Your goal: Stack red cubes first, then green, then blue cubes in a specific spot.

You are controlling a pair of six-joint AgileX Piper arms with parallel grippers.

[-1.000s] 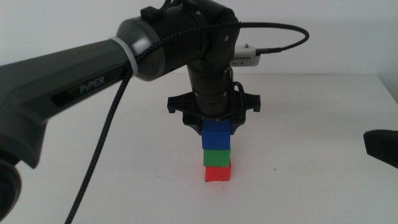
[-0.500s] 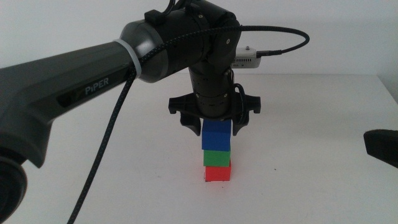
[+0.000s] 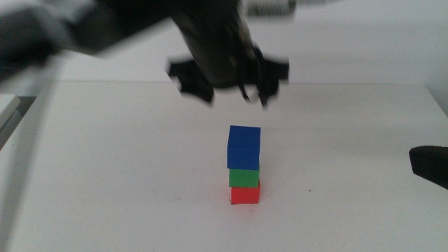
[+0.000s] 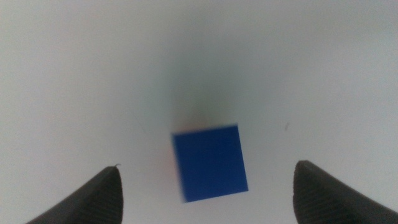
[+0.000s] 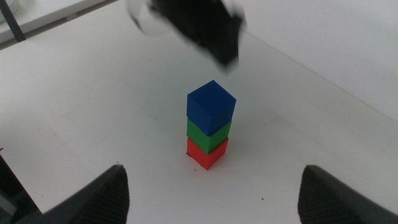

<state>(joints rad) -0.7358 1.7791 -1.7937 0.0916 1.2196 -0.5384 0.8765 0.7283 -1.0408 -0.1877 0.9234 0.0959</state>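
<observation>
A three-cube stack stands on the white table: the red cube (image 3: 245, 194) at the bottom, the green cube (image 3: 244, 177) on it, the blue cube (image 3: 243, 148) on top. The right wrist view shows the same stack, red cube (image 5: 208, 154), green cube (image 5: 207, 134), blue cube (image 5: 211, 107). My left gripper (image 3: 234, 87) hangs blurred above the stack, open and holding nothing. From the left wrist the blue cube (image 4: 210, 161) lies straight below, between the wide-apart jaws of the left gripper (image 4: 208, 193). My right gripper (image 5: 211, 193) waits at the right, jaws wide apart. The marked spot is hidden under the stack.
The right arm's dark tip (image 3: 428, 165) sits at the table's right side. A white device with a cable (image 3: 269, 8) rides on the left arm. The table's far edge (image 3: 350, 82) runs behind the stack, and a pale object (image 3: 5, 112) sits at the far left.
The left gripper, which stood around the blue cube, has risen fast clear of it. The blue cube stays on the green one and the stack has not moved.
</observation>
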